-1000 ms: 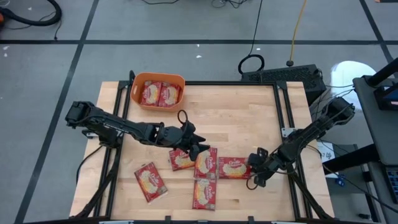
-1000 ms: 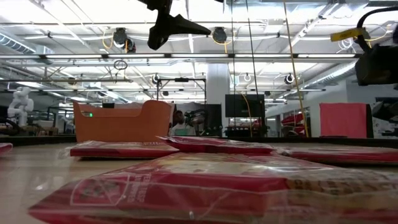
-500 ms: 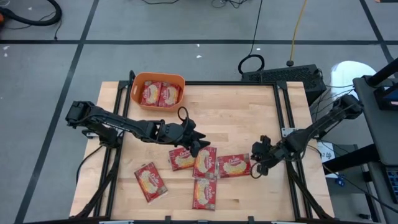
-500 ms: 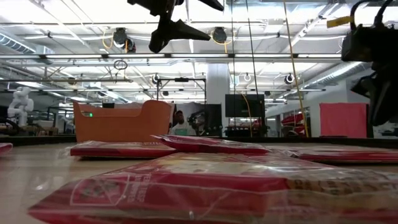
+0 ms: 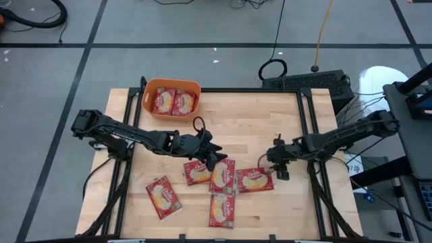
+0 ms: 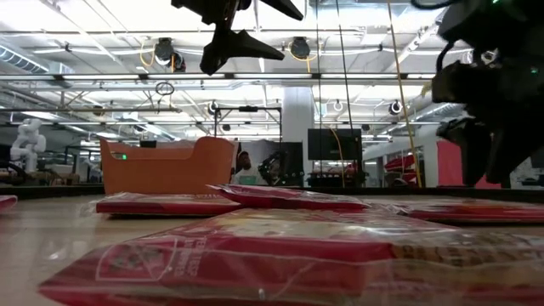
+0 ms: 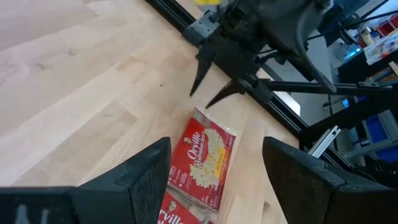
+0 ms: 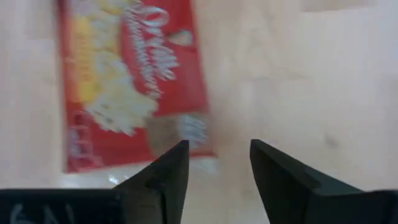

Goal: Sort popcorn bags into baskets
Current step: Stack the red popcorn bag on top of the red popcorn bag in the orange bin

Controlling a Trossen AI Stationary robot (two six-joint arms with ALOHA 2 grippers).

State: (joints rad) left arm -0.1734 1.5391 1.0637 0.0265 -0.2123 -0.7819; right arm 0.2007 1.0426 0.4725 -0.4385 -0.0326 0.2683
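Observation:
Several red popcorn bags lie flat on the wooden table: a cluster (image 5: 223,177) in the middle, one (image 5: 255,180) at its right, one (image 5: 163,197) near the front left. Two more bags (image 5: 173,101) lie in the orange basket (image 5: 150,91) at the far left. My left gripper (image 5: 214,158) hovers open above the cluster, its wide-spread fingers (image 7: 214,180) framing the rightmost bag (image 7: 202,158). My right gripper (image 5: 278,165) is open above the table, just off that bag's right end (image 8: 134,87), and touches nothing.
Black rails (image 5: 307,135) run along the table's left and right sides. Bare wood lies between the basket and the cluster, and at the far right. A keyboard (image 5: 307,82) sits behind the far edge.
My right gripper has swung from the near right, beside the rightmost bag, toward the far edge and a little up, rolling its wrist, and its fingers have opened. The rightmost bag now lies slightly turned. My left gripper has kept still.

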